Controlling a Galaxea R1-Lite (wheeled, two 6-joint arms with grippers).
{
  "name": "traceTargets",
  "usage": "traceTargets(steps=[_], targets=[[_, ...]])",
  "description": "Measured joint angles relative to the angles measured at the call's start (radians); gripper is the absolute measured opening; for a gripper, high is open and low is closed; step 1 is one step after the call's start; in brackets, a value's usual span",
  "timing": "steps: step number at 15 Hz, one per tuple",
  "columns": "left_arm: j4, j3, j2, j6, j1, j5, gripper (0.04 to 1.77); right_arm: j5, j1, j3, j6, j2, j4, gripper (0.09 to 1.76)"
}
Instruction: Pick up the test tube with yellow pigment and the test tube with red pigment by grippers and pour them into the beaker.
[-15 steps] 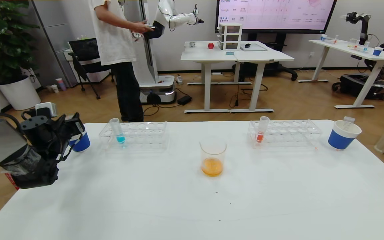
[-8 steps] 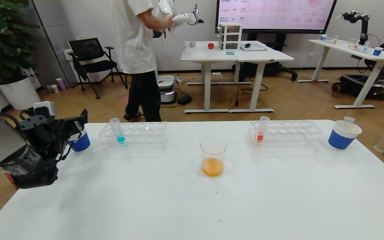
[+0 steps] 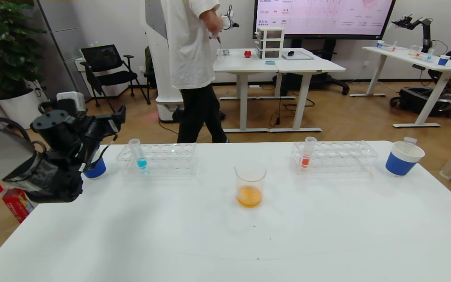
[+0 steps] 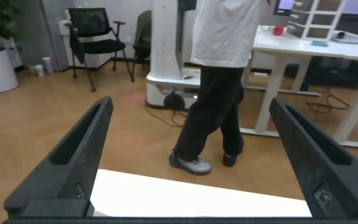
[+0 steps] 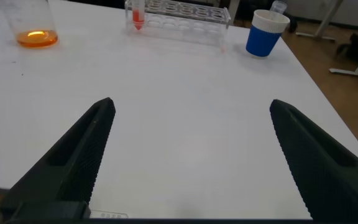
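head high; wrist views face outward.

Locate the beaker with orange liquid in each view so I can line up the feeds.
Head view: beaker stands mid-table, nearer the robot than both racks.
Left wrist view: not in it.
Right wrist view: beaker at the top-left corner, top cut off.
Shared landmark: rack holding the red tube, with the blue cup beyond it.
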Motion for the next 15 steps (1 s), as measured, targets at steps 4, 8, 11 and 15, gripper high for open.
traceTargets(steps=[4, 8, 11, 15], targets=[[0.010, 0.008, -0.063, 0.074, -0.144, 0.063, 1.75, 0.000, 0.000, 0.000, 0.000, 0.000, 0.000, 1.74], [0.041, 0.026, -0.167, 0.108, -0.176, 0.065, 1.75, 0.000, 0.000, 0.000, 0.000, 0.000, 0.000, 1.74], [0.115, 0.086, -0.327, 0.114, -0.179, 0.063, 1.75, 0.000, 0.000, 0.000, 0.000, 0.000, 0.000, 1.74], [0.253, 0.238, -0.624, 0.131, -0.169, 0.060, 1.75, 0.000, 0.000, 0.000, 0.000, 0.000, 0.000, 1.74]])
